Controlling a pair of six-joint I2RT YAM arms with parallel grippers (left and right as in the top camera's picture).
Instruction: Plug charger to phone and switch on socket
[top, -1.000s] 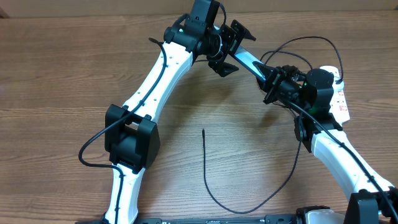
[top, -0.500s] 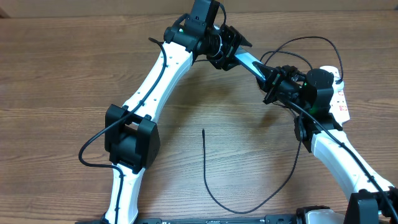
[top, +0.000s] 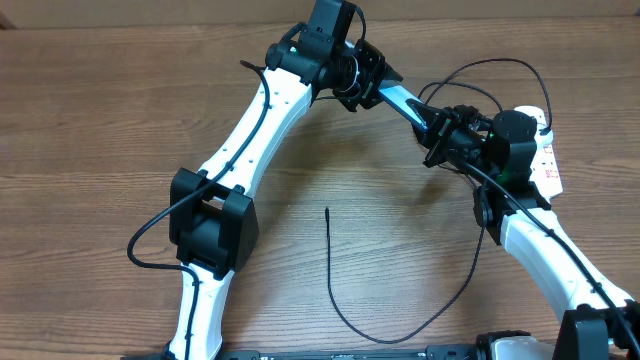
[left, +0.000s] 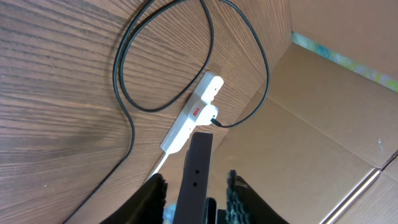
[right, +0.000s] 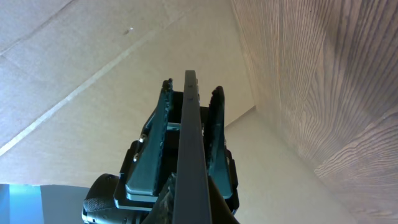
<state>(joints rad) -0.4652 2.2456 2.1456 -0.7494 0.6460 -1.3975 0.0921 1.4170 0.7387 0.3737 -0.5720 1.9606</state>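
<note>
1. Right gripper (top: 437, 130): clamped on the phone (top: 400, 100), which it holds edge-up above the table (top: 100, 120). In the right wrist view the slab sits squeezed between the jaws.
2. Left gripper (top: 362, 82): at the phone's other end, jaws partly open and straddling the edge. The left wrist view shows a gap on each side, so you have no grip there yet.
3. Phone long axis: runs from your left gripper to your right, slanting from the far middle toward the near right. You cannot tell from here which end carries the port.
4. Charger (top: 345, 315): lies slack on the table. Its connector tip (top: 327, 211) sits between the two arms, nearer the robot than the phone, pointing toward the far edge and well apart from both grippers. Neither gripper is clearly nearer.
5. Power strip (top: 547, 150): on the right, partly under your right arm, with the black plug seated.
6. Judgement: your right gripper, once the left holds the phone, is the one to fetch the tip.
</note>
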